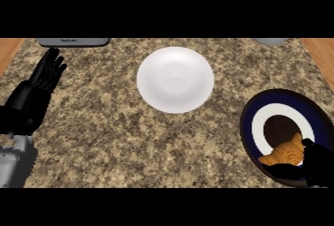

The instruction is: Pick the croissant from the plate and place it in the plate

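Note:
A golden-brown croissant (287, 152) lies on the near part of a dark blue plate (253, 115) with a white ring, at the right edge of the counter. My right hand (314, 164) comes in from the lower right, its black fingers curled round the near and right sides of the croissant and hiding part of it. A plain white plate (175, 79) sits in the middle of the counter toward the back, with nothing on it. My left hand (46, 75) rests open at the far left, fingers pointing away from me.
The speckled brown granite counter (111, 128) has wooden strips at both back corners. A grey flat object (73, 42) sits at the back left edge and a small grey item (271, 41) at the back right.

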{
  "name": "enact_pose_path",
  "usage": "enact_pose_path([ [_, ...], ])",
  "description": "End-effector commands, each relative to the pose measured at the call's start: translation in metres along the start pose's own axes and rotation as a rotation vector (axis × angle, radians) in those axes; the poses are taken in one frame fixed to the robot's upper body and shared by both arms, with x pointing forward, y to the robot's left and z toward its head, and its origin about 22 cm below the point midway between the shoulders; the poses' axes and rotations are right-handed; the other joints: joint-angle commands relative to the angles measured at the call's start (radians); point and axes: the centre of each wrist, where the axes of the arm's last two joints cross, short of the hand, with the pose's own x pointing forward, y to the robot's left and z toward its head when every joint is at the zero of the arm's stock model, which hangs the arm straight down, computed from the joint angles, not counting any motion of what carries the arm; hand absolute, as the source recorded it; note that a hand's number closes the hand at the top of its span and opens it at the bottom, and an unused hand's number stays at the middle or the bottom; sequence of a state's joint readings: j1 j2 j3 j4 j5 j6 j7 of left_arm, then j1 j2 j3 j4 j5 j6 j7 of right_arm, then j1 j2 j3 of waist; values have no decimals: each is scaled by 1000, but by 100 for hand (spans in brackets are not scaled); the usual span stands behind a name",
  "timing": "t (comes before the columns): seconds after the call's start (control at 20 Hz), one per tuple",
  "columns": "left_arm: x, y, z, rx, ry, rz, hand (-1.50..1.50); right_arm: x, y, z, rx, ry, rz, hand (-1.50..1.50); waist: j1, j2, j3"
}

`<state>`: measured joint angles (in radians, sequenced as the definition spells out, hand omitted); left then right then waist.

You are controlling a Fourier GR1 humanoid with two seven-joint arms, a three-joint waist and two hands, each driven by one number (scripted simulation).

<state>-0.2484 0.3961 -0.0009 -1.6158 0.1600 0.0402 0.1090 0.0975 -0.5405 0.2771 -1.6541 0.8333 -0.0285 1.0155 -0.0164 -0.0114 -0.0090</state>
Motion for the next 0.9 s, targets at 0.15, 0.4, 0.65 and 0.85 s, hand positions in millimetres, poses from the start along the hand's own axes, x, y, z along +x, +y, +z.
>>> enact_pose_path([
  [0.15, 3, -3, -12, 13, 2, -9, 0, -21, -26, 45, -193, -33, -55, 150, -3, 8, 8],
  [0.4, -3, 1, -5, -24, 12, -3, 0, 8, -46, 86, -243, -184, -221, 150, 8, 10, 8],
  [0.65, 8, -12, -9, -25, -17, 1, 0, 25, -81, 119, -345, -419, -389, 150, 11, 8, 9],
  [0.85, 2, -1, -10, -32, -19, 2, 0, 64, -108, 132, -365, -519, -502, 150, 28, 13, 8],
])
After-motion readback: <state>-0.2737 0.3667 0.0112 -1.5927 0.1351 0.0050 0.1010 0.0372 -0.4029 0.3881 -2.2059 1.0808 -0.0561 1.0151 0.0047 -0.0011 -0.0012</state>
